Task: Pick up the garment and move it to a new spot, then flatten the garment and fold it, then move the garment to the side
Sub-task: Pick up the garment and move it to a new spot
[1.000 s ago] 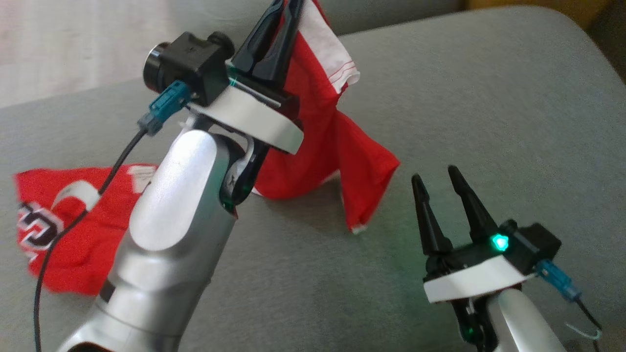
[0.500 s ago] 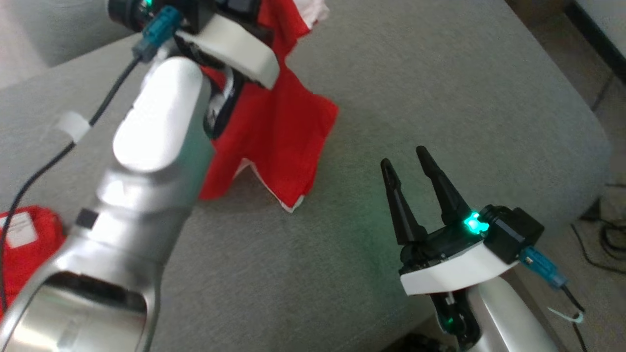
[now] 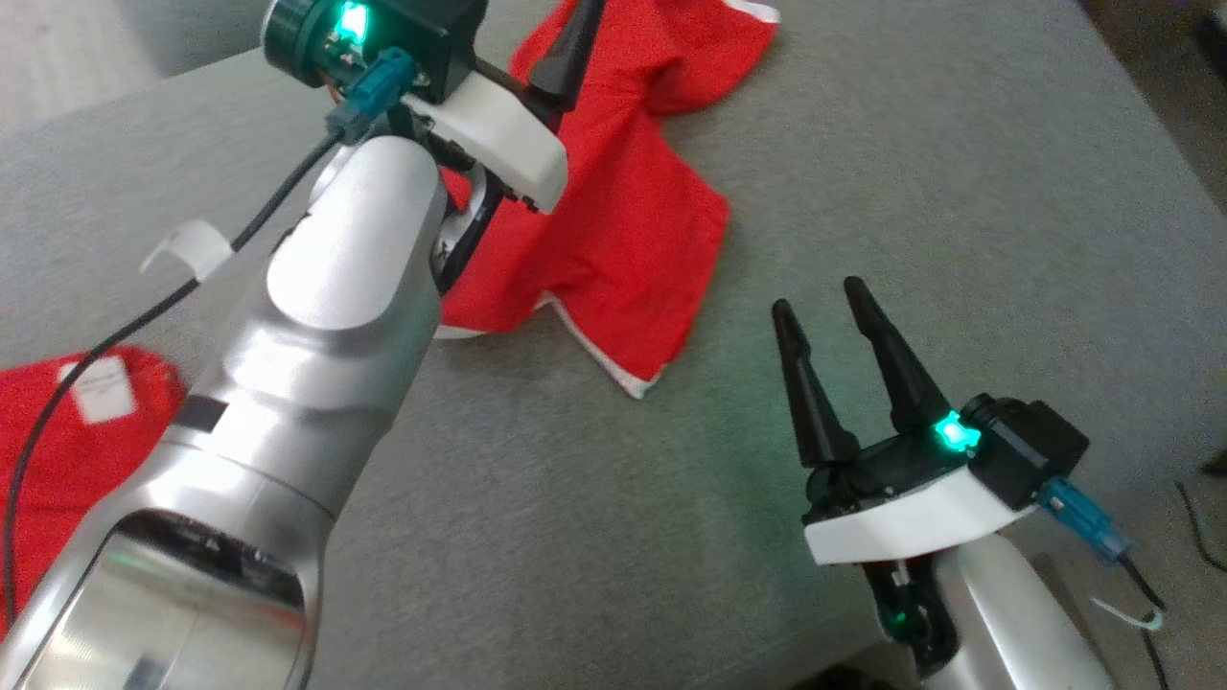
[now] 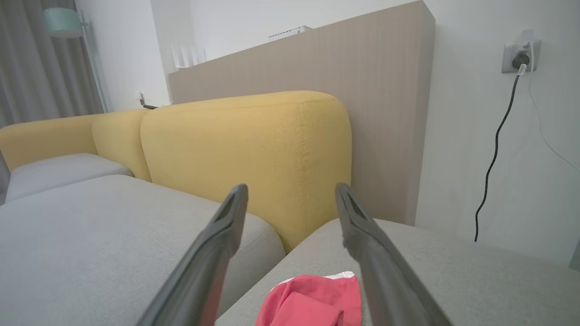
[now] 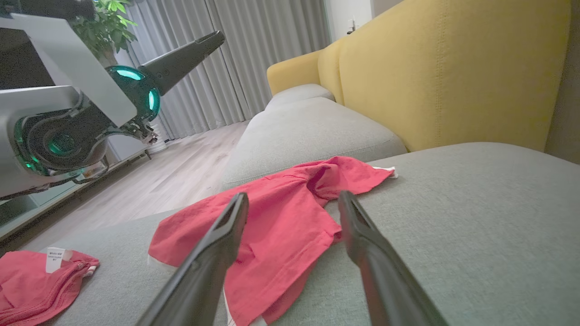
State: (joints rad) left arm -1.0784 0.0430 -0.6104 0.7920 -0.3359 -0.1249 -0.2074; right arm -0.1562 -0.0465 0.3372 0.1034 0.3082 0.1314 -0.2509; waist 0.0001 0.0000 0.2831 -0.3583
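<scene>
The red garment (image 3: 623, 211) with white trim lies loosely spread and creased on the grey sofa cushion (image 3: 959, 192). In the right wrist view the garment (image 5: 281, 226) reaches from near my fingers toward the yellow backrest. My left gripper (image 4: 290, 186) is open above the garment's far end (image 4: 317, 303), nothing between its fingers (image 3: 567, 53). My right gripper (image 3: 817, 295) stands open to the right of the garment's near corner, apart from it, and shows open again in its own wrist view (image 5: 292, 195).
A second red garment (image 3: 57, 450) with a white label lies at the lower left, also in the right wrist view (image 5: 36, 280). The yellow backrest (image 4: 244, 149) rises behind the cushion. The cushion's edge drops to the floor with cables (image 3: 1198, 517) at right.
A second ago the garment hung from my shut left gripper. That gripper has opened and the garment lies on the cushion. The head camera has shifted; the right gripper stays open.
</scene>
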